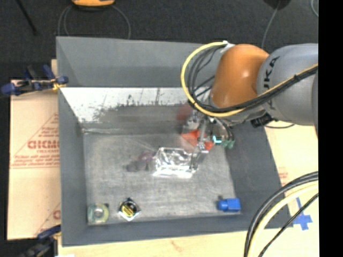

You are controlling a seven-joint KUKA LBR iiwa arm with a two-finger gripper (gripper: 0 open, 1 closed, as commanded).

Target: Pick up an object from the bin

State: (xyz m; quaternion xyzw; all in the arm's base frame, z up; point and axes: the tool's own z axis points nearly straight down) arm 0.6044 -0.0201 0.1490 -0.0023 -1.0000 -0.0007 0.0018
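Clear packet (171,163), one, gripper (196,161) at edge

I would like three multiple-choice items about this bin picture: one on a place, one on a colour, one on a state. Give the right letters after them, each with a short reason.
1. Where in the bin does the blue block lie?
A) lower right corner of the view
B) upper left corner
C) the middle

2. What colour is the round thing beside the pale roll?
A) red
B) yellow and black
C) white

3. Where is the end effector?
A) outside the bin, past its left wall
B) low in the bin, at the right end of the shiny crumpled packet
C) over the blue block

1 A: the block sits where the lower and right walls meet.
2 B: its top shows yellow and black.
3 B: its tip meets the packet's right end.
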